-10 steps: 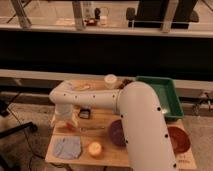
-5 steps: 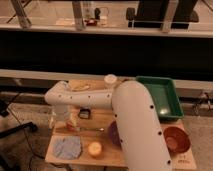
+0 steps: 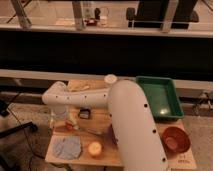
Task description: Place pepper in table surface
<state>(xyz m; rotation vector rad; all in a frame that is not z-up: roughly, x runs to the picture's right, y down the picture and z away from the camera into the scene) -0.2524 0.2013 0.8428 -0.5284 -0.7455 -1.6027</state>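
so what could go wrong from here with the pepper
The pincer hangs open over the left part of the table surface, right by the pepper. Whether the pepper is fully free of it cannot be told, so lifting away might drag it along.

That spot is near the table's left edge, so a nudge could roll the pepper off.

The arm covers much of the table.

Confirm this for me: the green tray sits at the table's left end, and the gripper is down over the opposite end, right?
Not quite. The camera view shows the green tray at the table's right end; the gripper is down over the opposite, left end, open.
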